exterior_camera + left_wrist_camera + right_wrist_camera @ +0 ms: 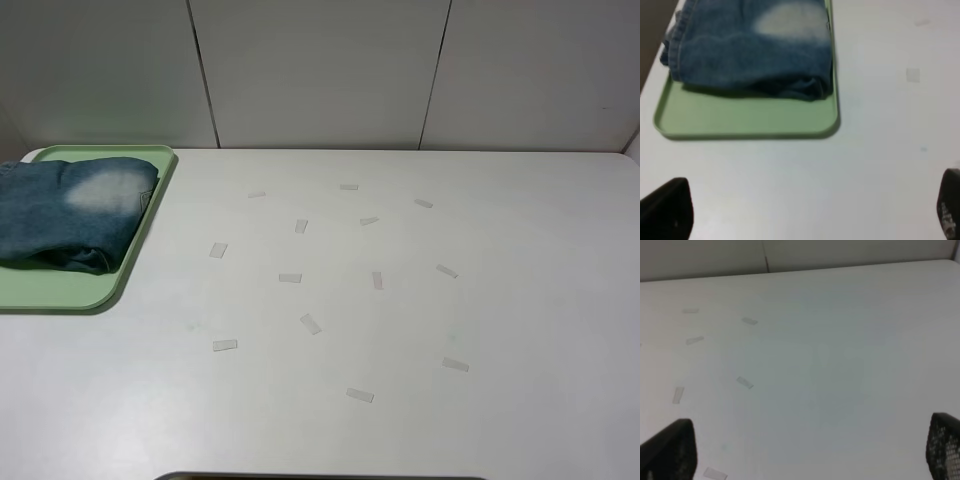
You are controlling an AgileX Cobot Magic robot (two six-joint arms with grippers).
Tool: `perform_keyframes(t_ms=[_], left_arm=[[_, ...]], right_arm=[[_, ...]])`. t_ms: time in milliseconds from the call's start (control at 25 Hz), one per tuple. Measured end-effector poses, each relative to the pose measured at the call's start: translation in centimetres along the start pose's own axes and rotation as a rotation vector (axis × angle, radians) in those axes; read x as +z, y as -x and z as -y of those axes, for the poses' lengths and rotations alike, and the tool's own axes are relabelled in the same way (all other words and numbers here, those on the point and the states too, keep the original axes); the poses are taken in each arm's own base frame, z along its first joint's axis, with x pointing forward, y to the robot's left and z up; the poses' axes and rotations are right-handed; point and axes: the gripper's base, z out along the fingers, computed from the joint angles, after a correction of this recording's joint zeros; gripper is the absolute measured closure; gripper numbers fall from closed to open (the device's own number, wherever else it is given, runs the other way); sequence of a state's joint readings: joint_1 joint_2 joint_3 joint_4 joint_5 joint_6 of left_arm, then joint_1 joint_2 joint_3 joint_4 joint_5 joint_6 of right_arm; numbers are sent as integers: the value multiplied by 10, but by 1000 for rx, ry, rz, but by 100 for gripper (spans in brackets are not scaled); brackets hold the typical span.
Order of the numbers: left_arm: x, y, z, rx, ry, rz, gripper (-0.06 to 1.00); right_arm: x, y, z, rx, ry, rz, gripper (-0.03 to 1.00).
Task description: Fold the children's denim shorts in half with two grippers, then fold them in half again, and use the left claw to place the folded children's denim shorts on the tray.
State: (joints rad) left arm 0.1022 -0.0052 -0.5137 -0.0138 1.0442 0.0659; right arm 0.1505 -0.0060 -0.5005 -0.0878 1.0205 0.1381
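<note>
Folded children's denim shorts (70,212) lie on the tray (75,290), far-left table (400,330) corner; left gripper (810,210) above bare table just short of tray, fingers spread wide, empty; right gripper (810,452) likewise spread, empty, over tape-marked tabletop.

text: none legible | labels: none | brands: none | numbers: none | signs: none

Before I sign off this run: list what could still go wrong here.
1. The folded denim shorts sit toward one end of the tray, their edge about level with its rim beside the table; a nudge might tip them out.
2. The loose fold may spring open.
</note>
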Motion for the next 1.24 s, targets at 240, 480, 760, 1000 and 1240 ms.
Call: perform_keyframes(t_ms=[240,480,760,1000,1240], left_arm=[[8,-7,-1,-2,-40,-45,-3],[8,-7,-2,17,-79,-47,-2],[8,-7,-3,15,-75,-47,-2],[8,-7,-3,16,-72,-47,-2],[8,-7,-3,16,-72,-47,-1]], right_arm=[[0,0,0,0,1,0,27],[0,0,0,2,3,0,27],[0,0,0,2,3,0,27],[0,0,0,2,3,0,27],[0,0,0,2,3,0,27]])
